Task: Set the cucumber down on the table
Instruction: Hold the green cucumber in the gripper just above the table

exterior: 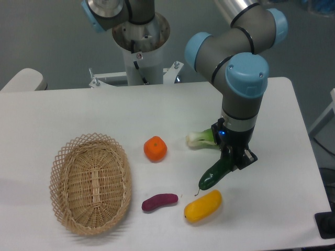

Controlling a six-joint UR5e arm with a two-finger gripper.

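Black two-finger gripper (pixel 232 158) pinches slim dark green glossy cucumber (pixel 215 174) by its upper end, tilted high over white smooth worktop (pixel 104 112) toward the front-right corner, above yellow vegetable (pixel 203 205); placing step, next likely lower and release.

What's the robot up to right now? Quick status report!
Gripper shut on cucumber, tilted, tip well above table. Yellow vegetable below; bok choy behind.

You see a glossy, smooth dark green cucumber (pixel 215 174) over a smooth, matt white table (pixel 157 112). The basket (pixel 90 182) beside it is rough woven wicker. The yellow vegetable (pixel 203 205) shines like plastic, and the orange (pixel 155 148) looks matt and finely dimpled.
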